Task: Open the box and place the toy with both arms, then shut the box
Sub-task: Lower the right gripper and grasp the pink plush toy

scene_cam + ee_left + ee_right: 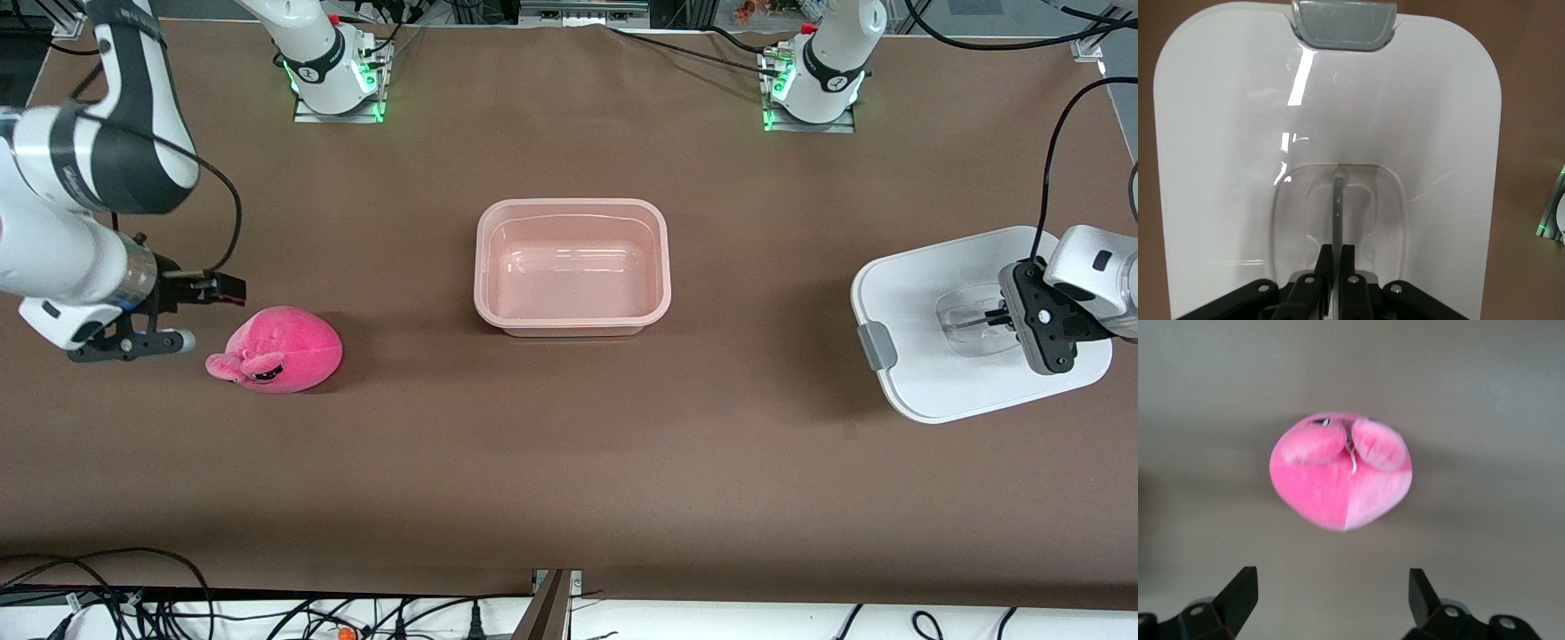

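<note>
left gripper (pixel 996 317) is clenched on the lid (pixel 925 293) handle; right gripper (pixel 191 313) hangs released beside the toy (pixel 284 348); the open box (pixel 572 267) sits between them.

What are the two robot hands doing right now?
Left gripper: shut on the lid's centre handle.
Right gripper: open, holding nothing, beside the toy.

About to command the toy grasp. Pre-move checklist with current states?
1. Box open, nothing inside: ok.
2. Lid off the box, at the left arm's end of the table: ok.
3. Left gripper shut on the lid's handle: ok.
4. Right gripper open: ok.
5. Toy centred ahead of its fingers, not yet between them: ok.
6. Table between toy and box unobstructed: ok.
</note>
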Available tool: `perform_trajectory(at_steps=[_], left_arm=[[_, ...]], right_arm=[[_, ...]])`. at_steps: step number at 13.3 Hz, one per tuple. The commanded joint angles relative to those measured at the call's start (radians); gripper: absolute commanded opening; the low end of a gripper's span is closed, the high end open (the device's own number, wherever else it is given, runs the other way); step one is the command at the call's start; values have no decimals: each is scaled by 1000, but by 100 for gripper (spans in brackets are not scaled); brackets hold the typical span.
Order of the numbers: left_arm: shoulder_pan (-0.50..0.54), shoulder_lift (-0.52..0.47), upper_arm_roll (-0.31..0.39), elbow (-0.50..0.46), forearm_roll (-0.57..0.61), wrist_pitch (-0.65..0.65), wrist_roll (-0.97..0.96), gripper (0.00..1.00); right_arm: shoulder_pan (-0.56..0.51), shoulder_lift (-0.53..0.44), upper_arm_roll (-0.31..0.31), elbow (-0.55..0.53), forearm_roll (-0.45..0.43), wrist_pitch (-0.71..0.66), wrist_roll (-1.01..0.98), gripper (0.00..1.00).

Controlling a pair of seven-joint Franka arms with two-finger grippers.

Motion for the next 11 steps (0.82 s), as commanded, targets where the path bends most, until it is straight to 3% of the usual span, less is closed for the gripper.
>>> perform_trajectory(at_steps=[1,3,6,9,10,11], left_arm=[[3,-7,-1,12,1,-18,30,0],[-3,-7,-1,12,0,-18,29,0],[-2,-7,-1,12,-2,-18,30,0],[-2,-7,-1,12,-3,-18,29,0],[-2,-6,-1,12,-3,-18,30,0],[-2,-7,-1,12,-3,-18,29,0]], right_arm=[[-6,81,1,15,-1,73,-16,100],[-29,98,0,12,68,81,-41,100],[-31,117,0,-37,77,145,-42,100],[-32,117,0,-152,80,294,-42,98],[-34,117,0,-175,80,312,-44,87],[-34,117,0,-190,82,320,-50,67]])
